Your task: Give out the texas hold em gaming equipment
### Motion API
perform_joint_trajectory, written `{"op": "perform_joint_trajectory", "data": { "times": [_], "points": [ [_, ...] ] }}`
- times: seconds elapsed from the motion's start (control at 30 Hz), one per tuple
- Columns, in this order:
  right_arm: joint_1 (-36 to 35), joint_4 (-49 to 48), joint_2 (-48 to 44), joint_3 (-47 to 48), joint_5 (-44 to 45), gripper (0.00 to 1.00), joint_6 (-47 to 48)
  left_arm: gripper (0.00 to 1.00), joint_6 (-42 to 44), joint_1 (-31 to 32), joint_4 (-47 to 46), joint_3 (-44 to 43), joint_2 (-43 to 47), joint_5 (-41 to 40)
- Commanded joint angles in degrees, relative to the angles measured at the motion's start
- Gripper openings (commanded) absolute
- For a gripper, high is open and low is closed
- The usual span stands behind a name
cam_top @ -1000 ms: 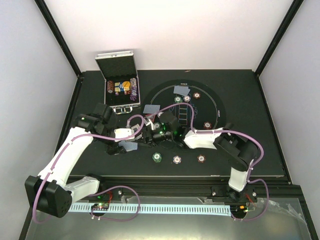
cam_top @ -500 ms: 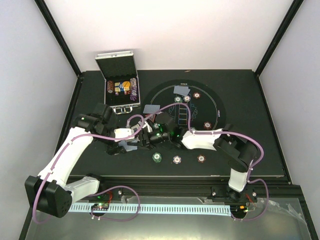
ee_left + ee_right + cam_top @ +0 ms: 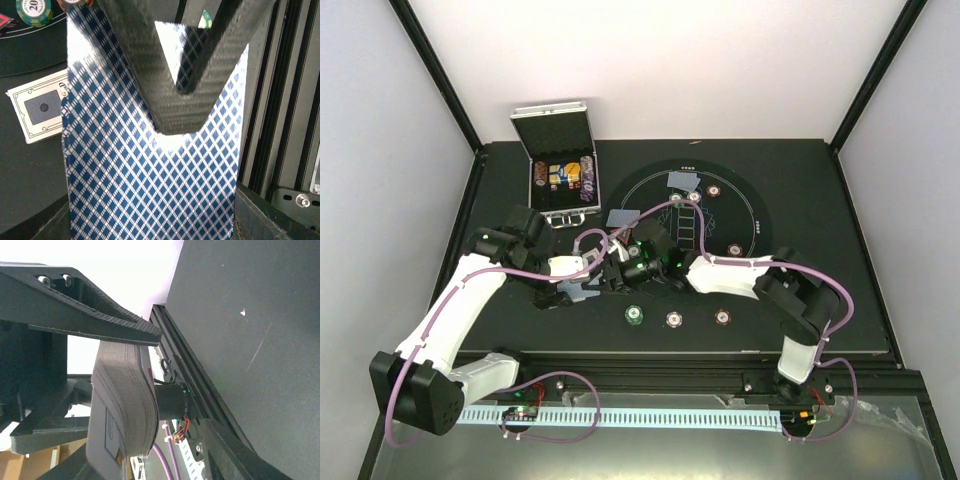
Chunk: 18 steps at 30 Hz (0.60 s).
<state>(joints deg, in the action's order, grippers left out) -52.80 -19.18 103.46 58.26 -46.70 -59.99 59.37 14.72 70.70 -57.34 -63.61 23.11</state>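
Deck [image 3: 150,190] clamped in my left gripper [image 3: 175,120]; right wrist view alone shows its edge under right gripper [image 3: 117,385]; I cannot tell that grip.

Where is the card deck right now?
The card deck is clamped in the left gripper, over the table just off the mat's near-left edge in the top view, left of the green chip.
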Motion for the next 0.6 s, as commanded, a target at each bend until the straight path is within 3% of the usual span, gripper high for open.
{"op": "perform_joint_trajectory", "data": {
  "times": [0.0, 0.37, 0.57],
  "points": [
    [1.1, 5.2, -3.09, -1.41, 0.5, 0.41, 3.31, 0.02, -0.3, 0.09, 0.37, -2.25, 0.69, 0.51],
    [1.62, 6.96, -6.25, -2.01, 1.75, 0.15, 3.47, 0.02, -0.48, 0.04, 0.41, -2.12, 1.12, -0.16],
    [2.44, 8.69, -8.73, -2.94, 2.4, 0.11, 4.33, 0.02, -0.49, 0.04, 0.17, -1.82, 1.14, -0.09]
  ]
}}
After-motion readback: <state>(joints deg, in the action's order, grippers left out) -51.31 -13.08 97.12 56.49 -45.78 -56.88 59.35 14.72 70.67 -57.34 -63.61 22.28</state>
